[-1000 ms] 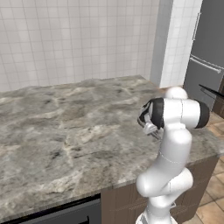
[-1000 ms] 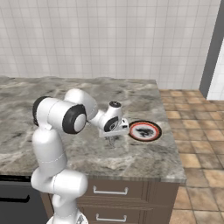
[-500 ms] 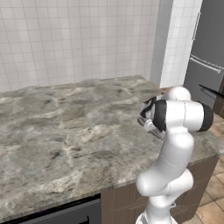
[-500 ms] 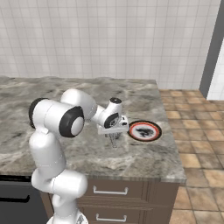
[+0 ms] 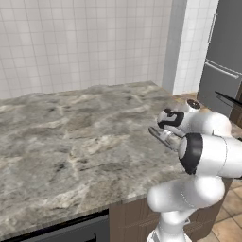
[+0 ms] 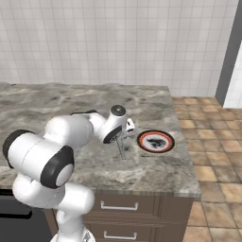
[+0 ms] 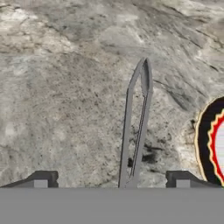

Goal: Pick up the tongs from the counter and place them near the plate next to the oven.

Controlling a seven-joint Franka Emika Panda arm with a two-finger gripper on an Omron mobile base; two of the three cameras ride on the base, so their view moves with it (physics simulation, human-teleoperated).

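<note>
So the tongs [image 7: 136, 131] are lying flat on the tabletop [image 7: 65, 87], joint end pointing toward the camera, and the tool [image 7: 111, 178] hangs right over their near end with its fingertips spread wide and nothing in them. Just to the right sits the plate [image 7: 210, 140], beside the tongs but not touching. Looks to me like the placing step is still to come; next it just needs to grasp the tongs.
</note>
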